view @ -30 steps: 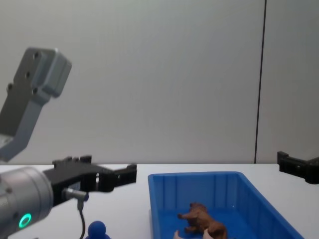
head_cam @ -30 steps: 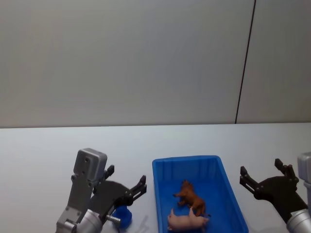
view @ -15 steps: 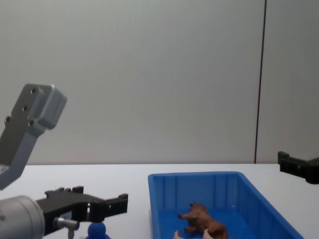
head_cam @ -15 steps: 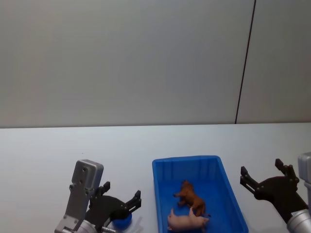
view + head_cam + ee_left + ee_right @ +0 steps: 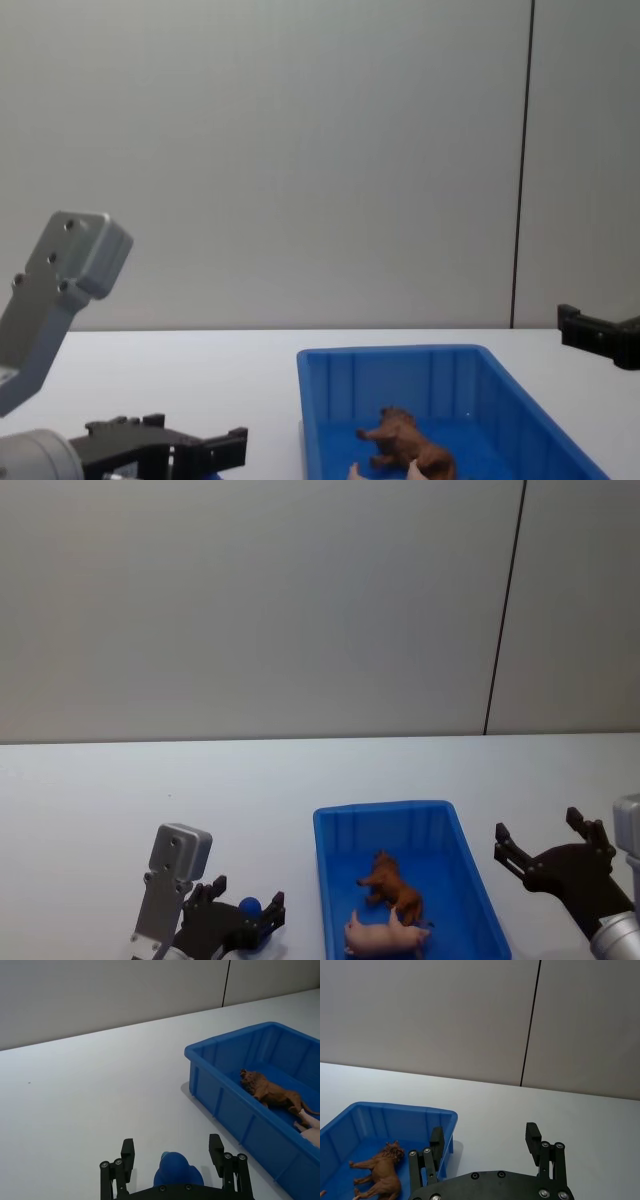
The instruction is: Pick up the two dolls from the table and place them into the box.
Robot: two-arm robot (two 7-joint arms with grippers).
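A: Where is the left gripper (image 5: 172,1152)?

B: Low over the white table (image 5: 150,790), on the left of the blue box (image 5: 332,821). Its black fingers (image 5: 216,1146) are spread apart, and the dark blue doll (image 5: 176,1172) sits between them, on the table. From the left wrist view there is a gap on each side of the doll's round head, so the fingers are around it without pinching it.

A: Does the head view agree?

B: Yes. There the doll's blue head (image 5: 250,907) shows between the two finger tips of the left gripper (image 5: 243,912), just left of the box and apart from its wall.

A: And the other doll?

B: The brown lion (image 5: 393,887) lies inside the box, on its floor, with its head toward the far wall. A pale pink pig (image 5: 384,935) lies just beside it, nearer the robot, and the two look to be touching. The chest view shows the lion (image 5: 408,444) from the side, below the box's rim (image 5: 392,352).

A: What about the right arm?

B: The right gripper (image 5: 545,845) hangs to the right of the box, above the table and apart from the rim. Its fingers (image 5: 532,1138) are spread wide with nothing between them.
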